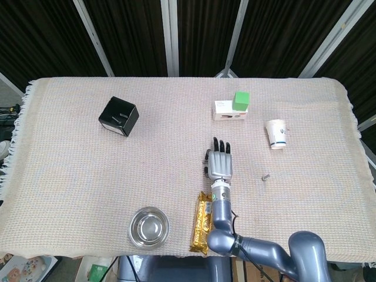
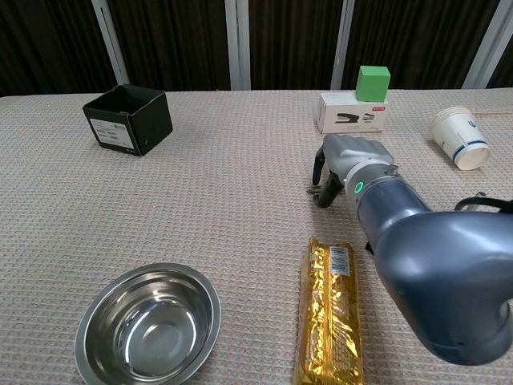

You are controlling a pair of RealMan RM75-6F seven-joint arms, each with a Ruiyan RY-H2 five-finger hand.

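My right hand (image 1: 220, 160) (image 2: 346, 159) hovers low over the cloth near the table's middle, palm down, fingers apart and bent toward the surface, holding nothing. A gold snack bar (image 1: 202, 222) (image 2: 329, 311) lies just behind and left of its wrist. Ahead of the fingers a white box (image 1: 229, 111) (image 2: 350, 113) carries a green cube (image 1: 241, 100) (image 2: 373, 83). My left hand is in neither view.
A black open box (image 1: 118, 116) (image 2: 128, 119) stands at the far left. A steel bowl (image 1: 149, 227) (image 2: 149, 322) sits near the front edge. A paper cup (image 1: 276, 134) (image 2: 458, 137) lies on its side at right, with a small screw (image 1: 265, 175) nearer me.
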